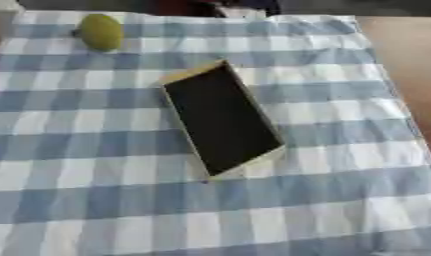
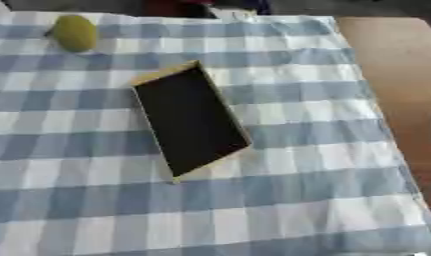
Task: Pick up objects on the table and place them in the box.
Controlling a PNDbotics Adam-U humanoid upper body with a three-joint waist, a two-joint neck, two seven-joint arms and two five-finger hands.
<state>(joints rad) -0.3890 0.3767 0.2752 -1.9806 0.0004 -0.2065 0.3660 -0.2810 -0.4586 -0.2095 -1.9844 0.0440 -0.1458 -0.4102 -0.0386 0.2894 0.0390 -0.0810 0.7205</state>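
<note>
Hands aren't showing in either view, so no telling what the fingers are doing. Box [image 1: 221, 118], shallow with pale yellowish walls and a dark inside, sits tilted mid-table on the blue-and-white checked cloth [image 1: 341, 200], with a yellow-green fruit [image 1: 101, 31] well apart at the far left. Bare wooden table [image 2: 402, 75] shows along the right.

Neither arm nor hand of the robot within either eye view
</note>
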